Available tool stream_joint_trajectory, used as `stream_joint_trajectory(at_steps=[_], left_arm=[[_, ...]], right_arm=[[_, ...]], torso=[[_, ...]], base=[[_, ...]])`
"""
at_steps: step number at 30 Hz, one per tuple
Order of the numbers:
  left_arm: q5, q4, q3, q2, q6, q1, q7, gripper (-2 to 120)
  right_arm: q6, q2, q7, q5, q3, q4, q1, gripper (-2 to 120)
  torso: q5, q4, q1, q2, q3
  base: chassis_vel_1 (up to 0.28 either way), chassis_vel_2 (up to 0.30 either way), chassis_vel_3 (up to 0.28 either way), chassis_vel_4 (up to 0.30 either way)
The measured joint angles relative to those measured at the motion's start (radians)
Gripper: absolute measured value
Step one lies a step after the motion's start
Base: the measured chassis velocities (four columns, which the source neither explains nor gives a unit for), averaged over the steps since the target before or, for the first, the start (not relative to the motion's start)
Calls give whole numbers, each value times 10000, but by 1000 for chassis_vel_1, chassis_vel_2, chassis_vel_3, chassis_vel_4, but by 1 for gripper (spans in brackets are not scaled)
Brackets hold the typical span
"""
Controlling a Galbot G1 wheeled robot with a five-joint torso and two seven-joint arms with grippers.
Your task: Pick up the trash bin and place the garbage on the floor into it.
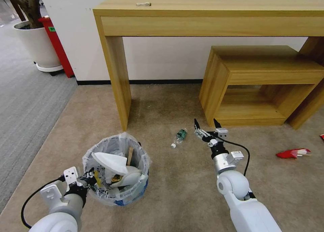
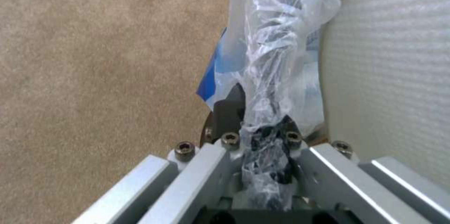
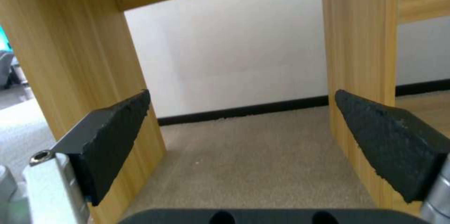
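The trash bin [image 1: 116, 171], lined with a crinkled clear bag, stands low at the front left and holds white slippers [image 1: 113, 162] and a wooden stick [image 1: 130, 155]. My left gripper [image 1: 89, 178] is shut at the near rim; the left wrist view shows that gripper [image 2: 265, 139] pinching the bag. A green-label bottle [image 1: 179, 136] lies on the beige floor [image 1: 175, 191]. My right gripper [image 1: 206, 125] hovers open just right of the bottle, its pads [image 3: 117, 136] wide apart and nothing between them. Red-white garbage [image 1: 293, 153] lies at the far right.
A long wooden desk [image 1: 209, 12] stands against the wall, its leg [image 1: 118, 80] just behind the bin. A low wooden stool [image 1: 260, 83] sits at the right. A grey ribbed carpet [image 1: 27, 100], a white planter [image 1: 37, 43] and a red stand [image 1: 57, 43] are at the left.
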Motion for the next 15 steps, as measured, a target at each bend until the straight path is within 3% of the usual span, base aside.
stream_joint_trajectory(at_steps=[15], left_arm=[[170,-31,53,-66,-10,12,96,1]], right_arm=[[339,-50,-22,88,58,-246,-64,100]], torso=[[1,-1,0,0,0]], base=[[0,0,0,0]])
